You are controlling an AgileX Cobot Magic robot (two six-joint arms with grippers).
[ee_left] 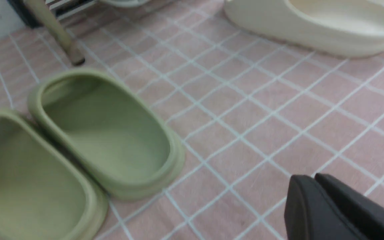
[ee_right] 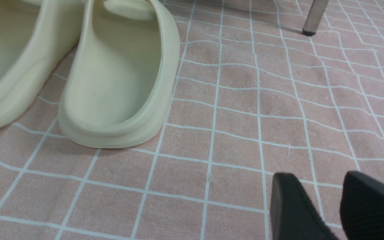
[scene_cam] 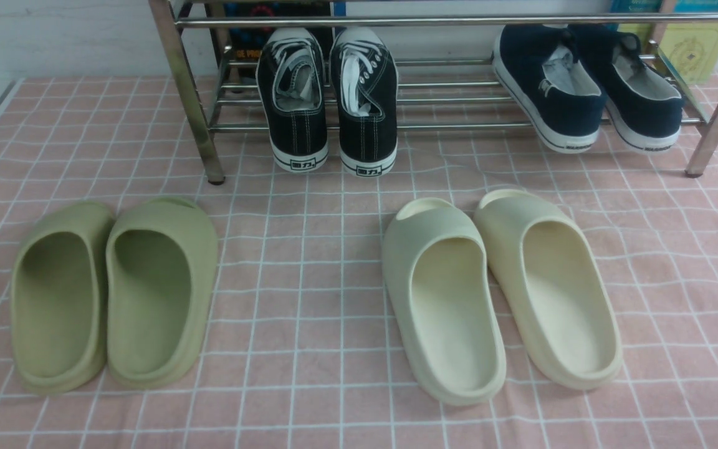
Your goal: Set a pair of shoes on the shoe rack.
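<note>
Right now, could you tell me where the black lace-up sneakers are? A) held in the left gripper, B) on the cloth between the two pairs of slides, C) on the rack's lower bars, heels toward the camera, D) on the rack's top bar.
C: the black sneakers rest side by side on the shoe rack's lower bars, heels overhanging its front edge.

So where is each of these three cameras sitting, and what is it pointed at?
Front view: between the arms, facing forward at the shoe rack holding the black sneakers; no part of the robot shows.
Left wrist view: on the left arm, looking down at the olive slides; the closed left claw shows.
Right wrist view: on the right arm, looking down at the cream slides; the open right claw shows.
Shared: both wrist views show the cream slides and the pink checked cloth.
</note>
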